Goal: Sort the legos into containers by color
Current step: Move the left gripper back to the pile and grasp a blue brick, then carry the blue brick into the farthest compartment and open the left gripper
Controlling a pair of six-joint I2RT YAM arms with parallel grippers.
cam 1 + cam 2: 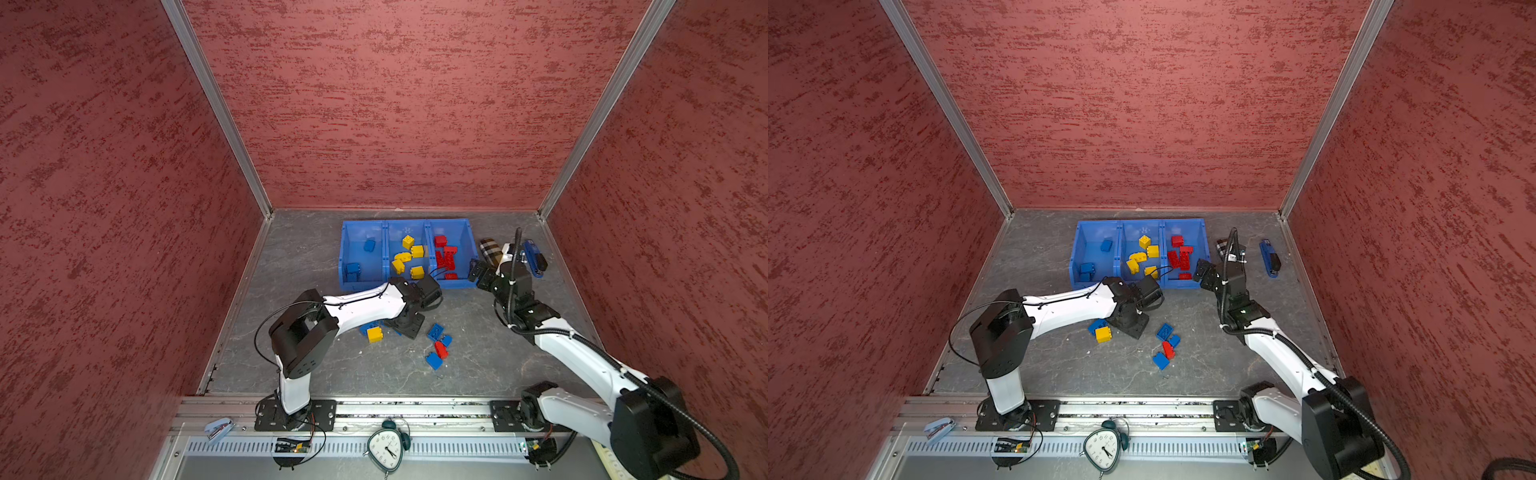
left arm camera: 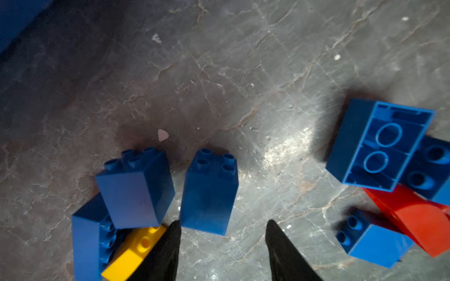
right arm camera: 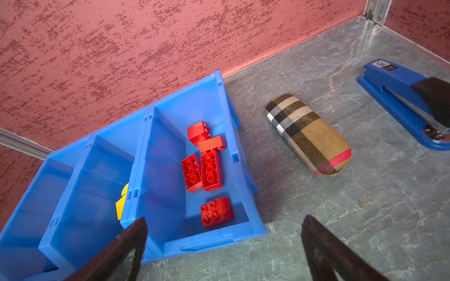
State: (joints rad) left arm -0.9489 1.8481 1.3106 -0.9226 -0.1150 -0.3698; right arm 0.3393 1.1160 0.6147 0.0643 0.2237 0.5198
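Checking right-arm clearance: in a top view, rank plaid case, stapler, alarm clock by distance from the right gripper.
1. Plaid case, just behind the right gripper.
2. Stapler, farther to the right.
3. Alarm clock, far front, farthest.

We saw a plaid case lying flat on the grey marbled table, near the back right corner. A blue-and-black stapler lay beside it without touching it, closer to the right wall. Mottled red walls closed the table in on three sides, with metal strips at the corners. Along the front ran a metal rail. On the ledge before it we found a teal clock, tilted, white face up, and well to its left a pale-blue mini stapler.
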